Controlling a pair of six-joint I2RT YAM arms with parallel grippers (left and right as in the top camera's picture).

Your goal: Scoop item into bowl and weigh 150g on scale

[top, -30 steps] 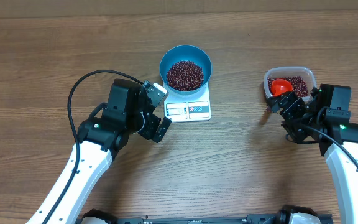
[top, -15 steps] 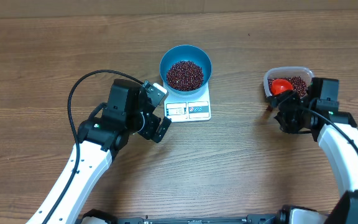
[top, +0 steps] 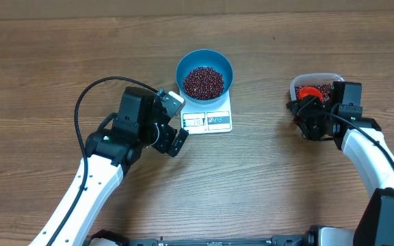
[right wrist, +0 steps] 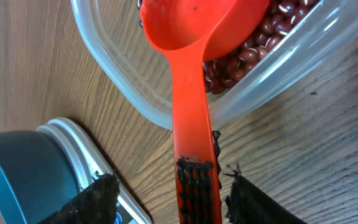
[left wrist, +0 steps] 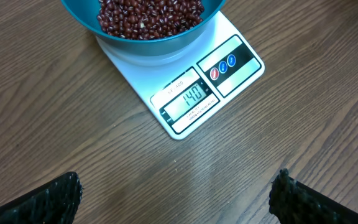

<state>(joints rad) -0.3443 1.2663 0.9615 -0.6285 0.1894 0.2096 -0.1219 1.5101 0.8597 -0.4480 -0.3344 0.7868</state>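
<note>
The view is filled by a brown wood-grain tabletop (top: pixel 286 178), its darker streaks laid from side to side. It is lit evenly, and only soft shadows are cast. A paler strip (top: pixel 183 4) is seen along the far edge.

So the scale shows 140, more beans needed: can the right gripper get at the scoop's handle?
Likely yes: the handle juts out over the tub rim, lying inside the open right gripper, nothing blocking.

A red scoop (right wrist: pixel 189 81) leans over the rim of a clear tub (right wrist: pixel 122 88) on the wooden table (top: pixel 46 55).
</note>
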